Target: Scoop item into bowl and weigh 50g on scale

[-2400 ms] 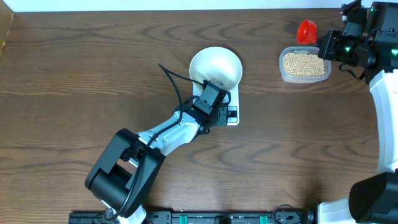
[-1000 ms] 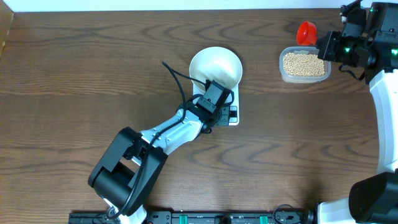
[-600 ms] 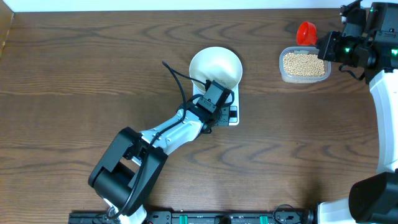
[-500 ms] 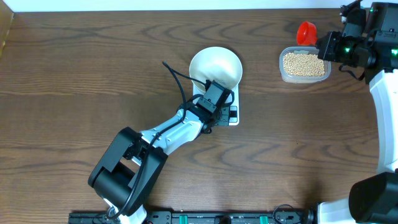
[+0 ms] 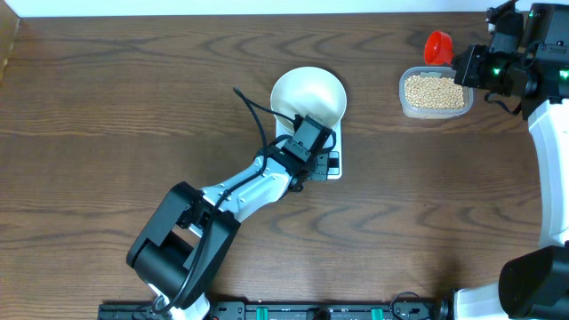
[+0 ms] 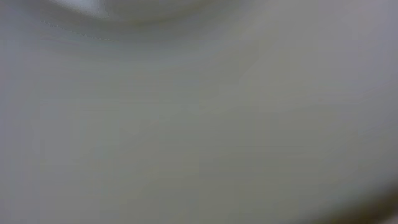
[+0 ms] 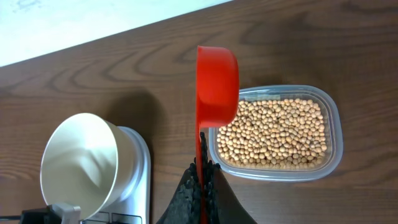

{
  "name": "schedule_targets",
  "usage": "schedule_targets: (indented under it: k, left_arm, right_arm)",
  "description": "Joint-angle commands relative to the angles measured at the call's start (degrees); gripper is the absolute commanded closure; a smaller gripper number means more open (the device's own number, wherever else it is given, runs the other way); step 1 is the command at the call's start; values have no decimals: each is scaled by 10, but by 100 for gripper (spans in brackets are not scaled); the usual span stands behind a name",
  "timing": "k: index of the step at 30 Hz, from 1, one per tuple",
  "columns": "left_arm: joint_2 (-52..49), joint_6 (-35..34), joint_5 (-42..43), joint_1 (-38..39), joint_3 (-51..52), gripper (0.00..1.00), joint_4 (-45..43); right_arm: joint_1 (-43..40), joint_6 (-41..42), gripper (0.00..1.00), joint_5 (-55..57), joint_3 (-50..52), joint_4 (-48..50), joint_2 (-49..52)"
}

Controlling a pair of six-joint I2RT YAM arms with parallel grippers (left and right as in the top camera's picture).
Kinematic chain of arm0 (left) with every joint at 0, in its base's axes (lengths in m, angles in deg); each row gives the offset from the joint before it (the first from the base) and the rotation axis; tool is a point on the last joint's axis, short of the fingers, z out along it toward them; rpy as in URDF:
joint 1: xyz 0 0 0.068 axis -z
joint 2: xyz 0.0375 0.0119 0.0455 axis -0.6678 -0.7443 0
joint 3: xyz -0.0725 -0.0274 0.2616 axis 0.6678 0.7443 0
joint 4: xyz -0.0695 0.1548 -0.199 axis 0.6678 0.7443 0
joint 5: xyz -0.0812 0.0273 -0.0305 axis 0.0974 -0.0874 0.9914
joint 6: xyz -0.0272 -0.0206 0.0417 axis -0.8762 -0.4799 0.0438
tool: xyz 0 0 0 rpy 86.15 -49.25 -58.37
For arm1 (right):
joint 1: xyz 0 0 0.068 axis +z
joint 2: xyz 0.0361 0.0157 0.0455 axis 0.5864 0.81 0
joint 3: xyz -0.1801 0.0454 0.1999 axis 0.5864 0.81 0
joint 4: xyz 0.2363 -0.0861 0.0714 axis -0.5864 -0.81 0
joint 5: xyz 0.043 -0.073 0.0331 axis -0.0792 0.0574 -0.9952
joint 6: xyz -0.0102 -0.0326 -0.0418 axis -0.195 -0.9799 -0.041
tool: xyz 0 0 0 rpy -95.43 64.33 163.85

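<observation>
The white bowl (image 5: 308, 96) (image 7: 78, 165) stands on the white scale (image 5: 332, 165) (image 7: 140, 168) and looks empty. My left gripper (image 5: 308, 133) sits at the bowl's near rim, over the scale. Its fingertips are hidden, and the left wrist view is only a pale blur. My right gripper (image 7: 204, 171) (image 5: 467, 64) is shut on the handle of a red scoop (image 7: 217, 78) (image 5: 437, 44). The scoop head hangs above the far left corner of a clear tub (image 5: 435, 92) (image 7: 333, 124). Pale tan beans (image 7: 273, 134) fill the tub.
The tub stands at the table's back right, well right of the scale. A pale wall edge (image 5: 267, 7) runs along the table's far side. The left arm's base (image 5: 173, 249) and its cable (image 5: 253, 120) lie on the near left side.
The left arm and its cable have shifted slightly since the earliest frame. The bowl, the scale, the tub and the right gripper with the scoop have stayed put.
</observation>
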Motion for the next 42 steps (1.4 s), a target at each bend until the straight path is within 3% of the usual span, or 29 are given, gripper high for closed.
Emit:
schedule_targets:
  k: [1, 19, 37, 42]
  left_arm:
    - [-51, 6, -54, -7, 38, 93, 37]
    - [-34, 23, -30, -7, 29, 93, 21]
    - [187, 29, 84, -8, 24, 93, 31]
    - [287, 27, 83, -48, 24, 93, 61]
  right_arm:
    - [-5, -9, 99, 0, -8, -1, -11]
    - [-5, -14, 99, 1, -8, -1, -11]
    - [-5, -14, 99, 0, -8, -1, -11]
    - [-6, -14, 99, 3, -8, 5, -11]
